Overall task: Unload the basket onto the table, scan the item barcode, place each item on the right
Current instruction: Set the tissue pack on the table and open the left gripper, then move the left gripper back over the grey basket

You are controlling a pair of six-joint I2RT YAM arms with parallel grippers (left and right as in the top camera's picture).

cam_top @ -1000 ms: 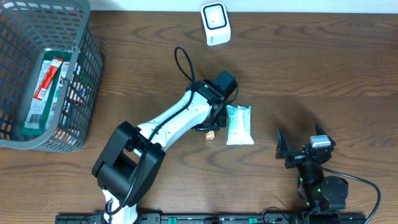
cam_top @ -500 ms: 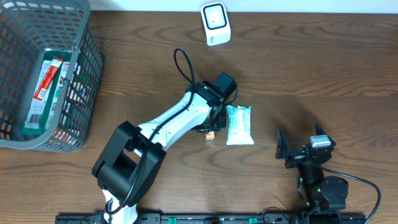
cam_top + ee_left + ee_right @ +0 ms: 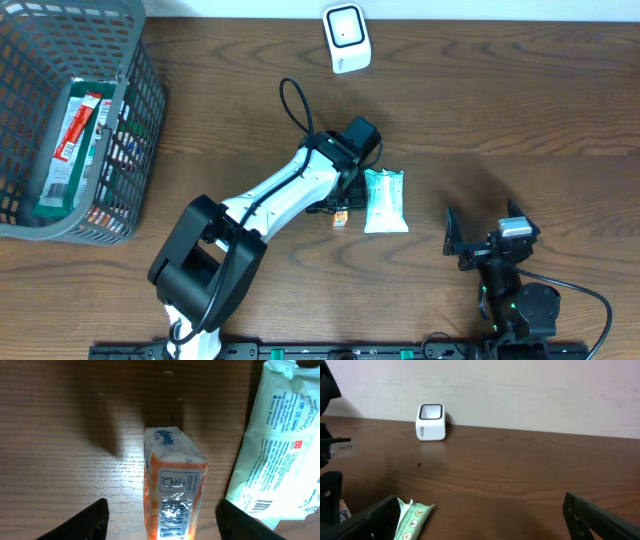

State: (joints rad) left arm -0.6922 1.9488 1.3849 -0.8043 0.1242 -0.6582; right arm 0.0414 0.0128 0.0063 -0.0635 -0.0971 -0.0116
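A small orange pack (image 3: 172, 491) stands on the table with its barcode facing the left wrist camera. My left gripper (image 3: 162, 506) is open around it, each black finger (image 3: 91, 521) a clear gap away from its sides. From overhead the pack (image 3: 340, 216) shows just under the left gripper (image 3: 341, 206). A white and green wipes pack (image 3: 385, 200) lies flat right beside it. The white barcode scanner (image 3: 346, 38) sits at the far edge of the table. My right gripper (image 3: 484, 232) rests open and empty at the near right.
A grey wire basket (image 3: 140, 130) holding several packaged goods fills the far left corner. In the right wrist view the scanner (image 3: 431, 422) stands before a pale wall and the wipes pack (image 3: 412, 517) lies at lower left. The left arm's cable (image 3: 292, 100) loops upward.
My left gripper's jaws have spread apart and let go of the orange pack, which now stands free on the table. Neither arm has shifted otherwise.
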